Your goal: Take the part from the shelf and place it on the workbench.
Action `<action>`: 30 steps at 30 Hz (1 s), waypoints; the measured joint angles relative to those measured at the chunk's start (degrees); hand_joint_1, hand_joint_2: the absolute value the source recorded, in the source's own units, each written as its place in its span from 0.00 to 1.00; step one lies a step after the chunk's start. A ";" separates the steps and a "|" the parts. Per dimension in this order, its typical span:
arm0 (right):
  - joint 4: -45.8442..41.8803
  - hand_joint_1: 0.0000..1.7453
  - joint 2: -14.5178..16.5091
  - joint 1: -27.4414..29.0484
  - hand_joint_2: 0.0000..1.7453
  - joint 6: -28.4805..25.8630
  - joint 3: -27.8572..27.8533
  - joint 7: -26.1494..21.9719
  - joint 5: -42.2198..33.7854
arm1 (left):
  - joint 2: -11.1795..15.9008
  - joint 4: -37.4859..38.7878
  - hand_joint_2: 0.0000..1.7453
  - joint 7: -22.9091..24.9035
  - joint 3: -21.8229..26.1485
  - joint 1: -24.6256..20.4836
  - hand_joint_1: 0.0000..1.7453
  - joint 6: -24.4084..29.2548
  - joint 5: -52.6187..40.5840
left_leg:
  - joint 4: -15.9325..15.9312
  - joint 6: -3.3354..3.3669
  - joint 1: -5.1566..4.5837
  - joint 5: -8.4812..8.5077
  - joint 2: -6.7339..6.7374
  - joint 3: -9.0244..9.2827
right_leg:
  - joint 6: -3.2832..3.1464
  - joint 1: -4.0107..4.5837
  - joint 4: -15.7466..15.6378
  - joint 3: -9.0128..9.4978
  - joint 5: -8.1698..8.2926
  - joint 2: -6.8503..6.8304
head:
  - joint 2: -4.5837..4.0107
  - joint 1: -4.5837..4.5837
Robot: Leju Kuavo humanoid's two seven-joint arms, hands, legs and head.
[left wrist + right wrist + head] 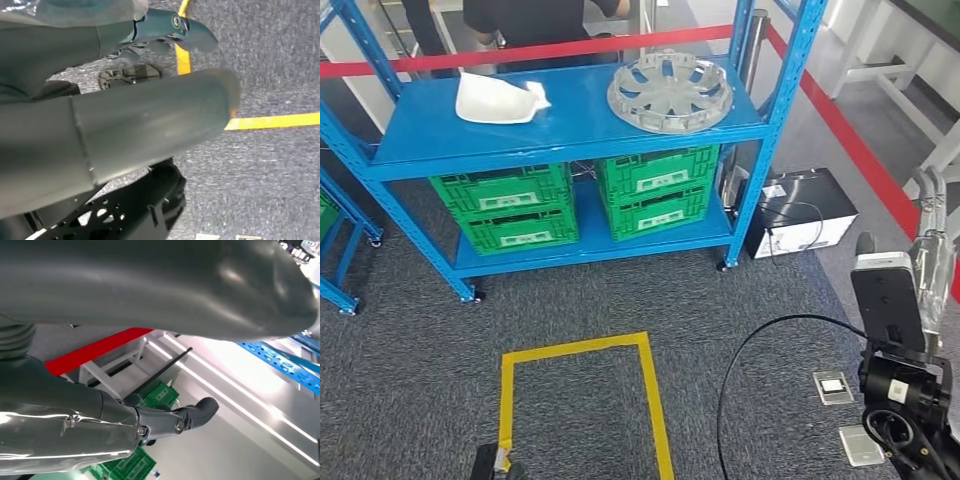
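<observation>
On the blue shelf's top board (569, 125) lie two parts: a white moulded part (497, 98) at the left and a silver wheel cover (669, 92) at the right. My right hand (931, 245) is raised at the right edge, well short of the shelf. In the right wrist view the right hand (170, 290) holds nothing, and its dark fingers (196, 412) are stretched out. My left hand (151, 115) hangs low over the grey carpet with its fingers (188, 30) apart and nothing in it.
Green crates (505, 207) (657, 190) fill the lower board. A black and white box (803, 212) sits on the floor right of the shelf. Red barrier tape (841, 125) and a person (539, 18) are behind. A yellow tape square (652, 390), a black cable (743, 360) and floor sockets (833, 386) lie near.
</observation>
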 joint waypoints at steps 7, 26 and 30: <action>-0.25 0.00 0.00 -0.03 0.00 -0.02 -0.02 -0.07 0.13 | 0.03 0.00 0.00 0.03 -0.61 -0.10 0.00 0.00 0.15 | 15.62 -1.35 0.21 -7.06 0.19 -13.54 | -0.86 -0.41 -1.28 6.12 -3.51 0.19 | 0.00 -1.86; -0.17 0.00 -0.01 -0.34 0.00 0.68 0.31 0.11 1.85 | 0.21 0.14 0.00 0.35 -1.34 0.34 0.00 0.26 1.99 | -1.62 1.25 0.48 0.52 -0.52 -1.30 | 2.78 -0.78 4.83 -2.36 -6.67 -0.59 | 0.00 -0.25; -0.35 0.00 0.07 -0.29 0.00 1.17 0.42 0.63 2.54 | 0.31 0.15 0.00 0.38 -1.66 0.03 0.00 0.26 2.20 | -0.71 -0.14 0.25 -0.96 -0.56 0.55 | 1.01 -0.65 1.35 -0.78 0.59 -0.67 | 0.00 -0.60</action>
